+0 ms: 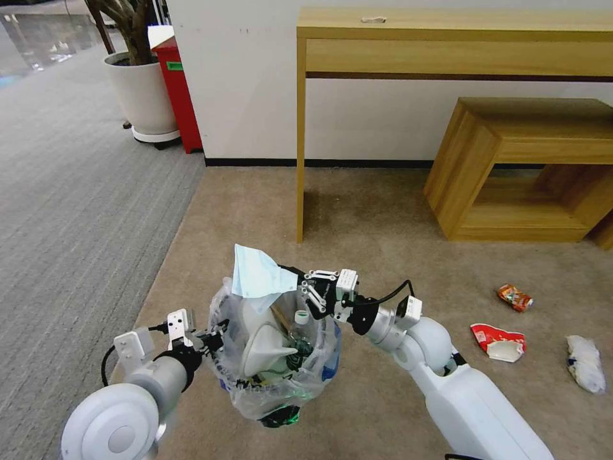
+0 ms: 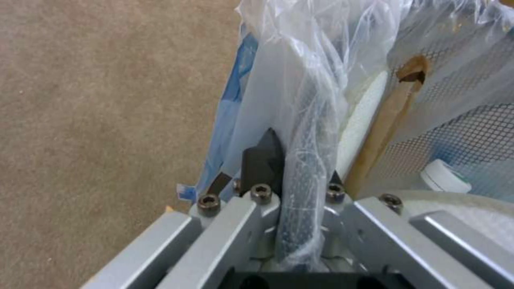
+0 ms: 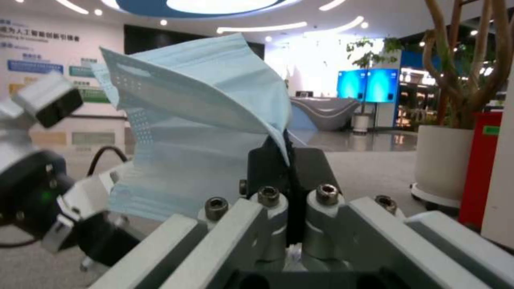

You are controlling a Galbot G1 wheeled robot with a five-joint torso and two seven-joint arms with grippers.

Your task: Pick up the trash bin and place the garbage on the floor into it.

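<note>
1. Floor (image 1: 357,211): beige short-pile carpet, spread under everything listed below; bordered on the robot's left by grey striped carpet (image 1: 70,191).
2. Wooden console table (image 1: 447,38) and low wooden bench (image 1: 517,166): standing against the white wall, well beyond the grippers.
3. Trash bin (image 1: 281,358): round, black mesh, lined with crinkly translucent bag; held off the carpet, low centre of the head view. Contents visible: white slipper (image 1: 265,348), green-labelled bottle (image 1: 299,329), wooden stick (image 1: 281,316).
4. Left gripper (image 1: 214,338): clamped on the bin's rim at the robot's left side, one finger (image 2: 265,158) outside the mesh wall and the other inside, bag plastic pinched between.
5. Right gripper (image 1: 300,281): closed on one edge of the mask, poised just above the bin's far rim on the robot's right.
6. Pale-blue mask (image 1: 258,275): pinched between the right fingers (image 3: 268,168), standing upright over the bin's opening, lower edge near the bag's rim.
7. Remaining garbage on carpet, well to the right of both grippers: blue-white crushed cup (image 1: 585,363), red wrapper (image 1: 498,340), red and yellow wrapper (image 1: 514,297).
</note>
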